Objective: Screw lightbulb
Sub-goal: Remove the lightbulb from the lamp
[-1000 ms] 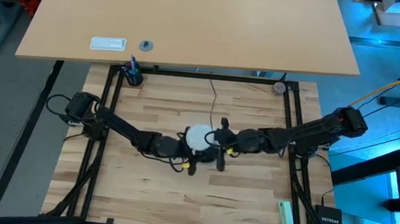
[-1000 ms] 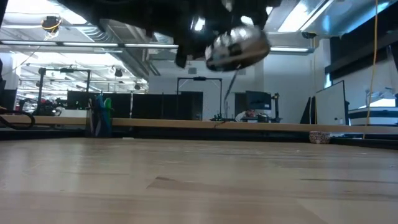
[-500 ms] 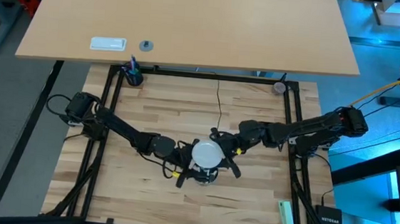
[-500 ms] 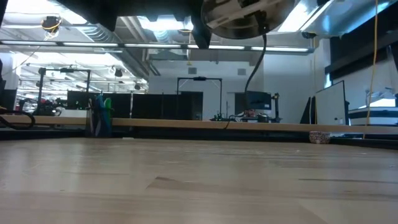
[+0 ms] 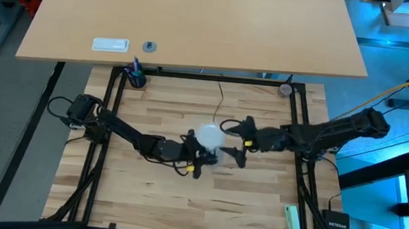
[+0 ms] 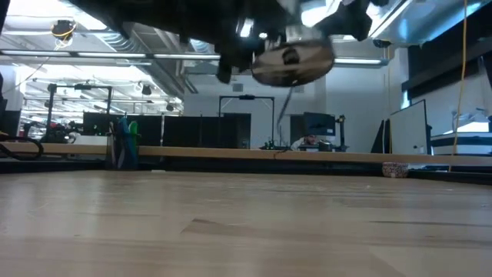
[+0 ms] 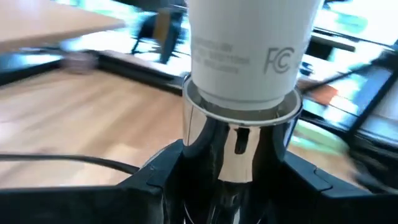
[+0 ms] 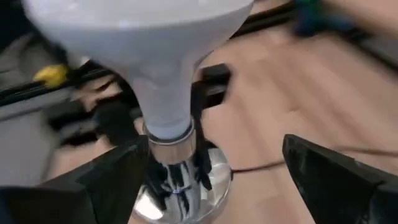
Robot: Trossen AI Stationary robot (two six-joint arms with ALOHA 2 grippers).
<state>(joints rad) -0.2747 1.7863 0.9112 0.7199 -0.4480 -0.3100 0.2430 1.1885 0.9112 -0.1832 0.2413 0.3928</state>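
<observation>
The lightbulb already sits with its screw base inside the silver socket, which the left gripper clamps. The right gripper stands wide open, drawn back from the bulb, not gripping; more turns probably remain.

**Around the Workbench: What Lies Outside the Job**

A butcher-block table fills the lower half of the high view, ringed by a black frame; above it, across the top of the frame, lies a pale tan desk; on that desk, upper left, sit a white rectangular label and, just beside it to the right, a small round grey disc; a dark cup of pens stands at the butcher-block's upper-left corner; a small round dish sits at its upper-right corner; a pale green block lies at lower right; beside it, on the table's right edge outside the frame, rests a black box; a yellow cable runs in from the right edge.
</observation>
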